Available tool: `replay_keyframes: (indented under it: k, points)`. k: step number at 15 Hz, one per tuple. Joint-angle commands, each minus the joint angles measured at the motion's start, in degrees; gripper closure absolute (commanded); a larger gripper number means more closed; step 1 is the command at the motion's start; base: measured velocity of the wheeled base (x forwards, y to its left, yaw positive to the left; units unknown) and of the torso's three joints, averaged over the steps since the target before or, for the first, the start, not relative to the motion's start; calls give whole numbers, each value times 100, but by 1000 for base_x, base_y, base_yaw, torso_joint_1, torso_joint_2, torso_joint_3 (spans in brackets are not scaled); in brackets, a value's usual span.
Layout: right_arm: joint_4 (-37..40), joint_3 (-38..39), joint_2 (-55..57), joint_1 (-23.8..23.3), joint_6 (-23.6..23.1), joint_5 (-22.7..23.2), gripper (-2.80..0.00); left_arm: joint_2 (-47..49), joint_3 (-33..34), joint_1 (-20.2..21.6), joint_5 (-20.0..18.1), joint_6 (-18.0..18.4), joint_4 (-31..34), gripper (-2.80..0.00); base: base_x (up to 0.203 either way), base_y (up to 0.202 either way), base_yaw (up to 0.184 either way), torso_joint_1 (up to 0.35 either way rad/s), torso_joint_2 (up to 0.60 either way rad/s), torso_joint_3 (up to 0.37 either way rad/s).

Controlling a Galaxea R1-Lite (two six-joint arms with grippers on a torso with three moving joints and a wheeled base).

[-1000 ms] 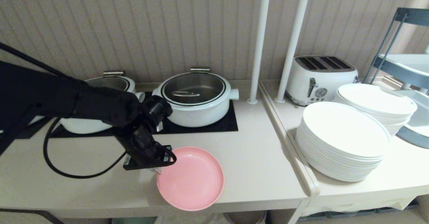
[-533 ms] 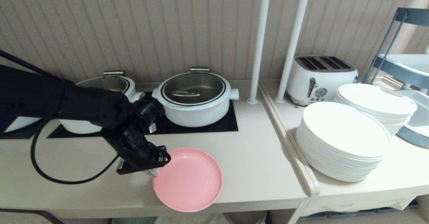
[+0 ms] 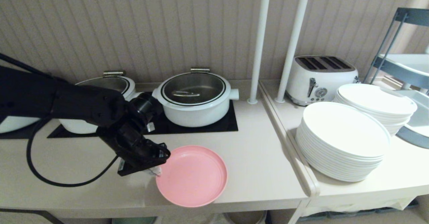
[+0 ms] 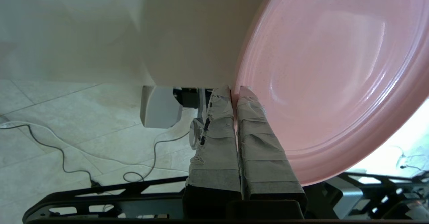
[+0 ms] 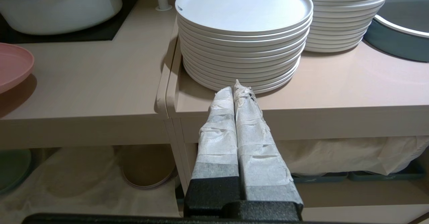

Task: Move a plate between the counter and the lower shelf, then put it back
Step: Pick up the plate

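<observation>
Since a second ago the left gripper (image 3: 155,171) has drawn a little toward the desk's left end, and the plate (image 3: 191,176) now hangs slightly further in from the front edge. Its taped fingers (image 4: 256,130) are pressed together on the plate's left rim, one above and one below, a pinch that suits so thin an edge. The plate hangs at the front edge of the desk (image 3: 254,157), near its middle and partly overhanging it, held up in the air by the gripper. Behind it a white pot (image 3: 195,98) stands on the black panel. The right gripper (image 5: 236,93) idles with fingers closed on nothing, before the white plate stack (image 5: 244,36). The lower shelf (image 5: 83,177) lies beneath, draped in cloth.
</observation>
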Motion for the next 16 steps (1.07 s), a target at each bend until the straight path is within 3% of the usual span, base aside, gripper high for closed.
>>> replay_keyframes:
  k: [1, 16]
  points:
    - [-1, 0, 7, 2, 0, 1, 0, -180, 90, 3, -29, -21, 22, 0, 0, 0, 0, 0, 0, 0]
    - [-1, 0, 7, 2, 0, 1, 0, -1859, 1633, 364, -265, 7, 4, 0, 0, 0, 0, 0, 0, 0]
